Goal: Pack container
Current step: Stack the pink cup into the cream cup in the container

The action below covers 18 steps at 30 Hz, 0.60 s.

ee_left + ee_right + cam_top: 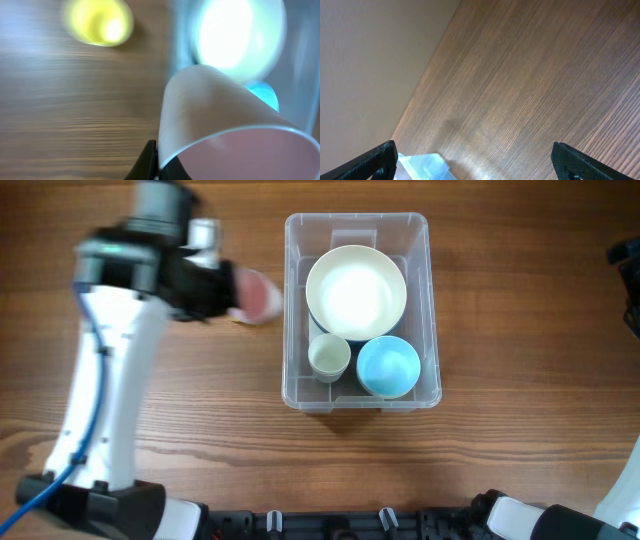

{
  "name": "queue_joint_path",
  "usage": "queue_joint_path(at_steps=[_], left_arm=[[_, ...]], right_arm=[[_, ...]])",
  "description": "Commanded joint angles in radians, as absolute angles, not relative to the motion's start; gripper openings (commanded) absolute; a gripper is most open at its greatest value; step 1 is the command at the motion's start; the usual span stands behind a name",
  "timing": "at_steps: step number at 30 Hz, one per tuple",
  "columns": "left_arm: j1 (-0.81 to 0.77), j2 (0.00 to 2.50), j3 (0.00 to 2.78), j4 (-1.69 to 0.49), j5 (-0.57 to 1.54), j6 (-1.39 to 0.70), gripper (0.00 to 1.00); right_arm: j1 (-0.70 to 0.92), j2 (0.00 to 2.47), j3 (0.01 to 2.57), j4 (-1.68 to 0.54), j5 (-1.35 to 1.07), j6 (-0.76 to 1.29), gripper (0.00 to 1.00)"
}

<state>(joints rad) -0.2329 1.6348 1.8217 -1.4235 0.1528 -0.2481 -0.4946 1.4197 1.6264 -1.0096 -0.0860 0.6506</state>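
Observation:
The container [296,310], a clear rectangular tub, stands at the table's middle. It holds a large cream bowl [356,290], a small pale cup [328,357] and a blue bowl [388,366]. My left gripper [232,292] is shut on the rim of a pink cup [262,297] and holds it tilted just left of the container's left wall. In the left wrist view the fingers [159,162] pinch the pink cup's wall [215,105], with the cream bowl [240,35] and blue bowl [264,94] beyond. My right gripper [480,167] is open and empty at the far right.
A yellow cup [100,22] stands on the wood table left of the container in the left wrist view; the left arm hides it from overhead. A corner of the container [425,166] shows in the right wrist view. The right arm [625,260] is at the right edge.

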Motion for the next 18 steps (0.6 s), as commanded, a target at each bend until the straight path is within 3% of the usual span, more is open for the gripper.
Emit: queue_joint_path(at_steps=[1,5,16,17,18], left_arm=[[-0.472,1.687,1.790,-1.386,0.113,-0.263,0.04],[-0.612,1.737,1.769,-1.343,0.054,-0.317,0.04],[-0.624,1.768,1.615,-1.259,-0.039,-0.353,0.04],[-0.624,1.768,1.614,-1.262,-0.037,-0.353,0.08],[-0.624,1.763,1.618,-1.262,-0.036,-0.353,0.17]], right_arm=[[-0.495,1.423,1.629,-1.010,-0.091,0.657,1.00],[-0.495,1.423,1.629,-1.010,-0.091,0.658,1.00],[-0.495,1.423,1.629,-1.010,-0.091,0.658,0.99],[-0.495,1.423,1.629,-1.010,-0.091,0.658,1.00],[-0.495,1.423,1.629,-1.010,-0.091,0.658,1.00]])
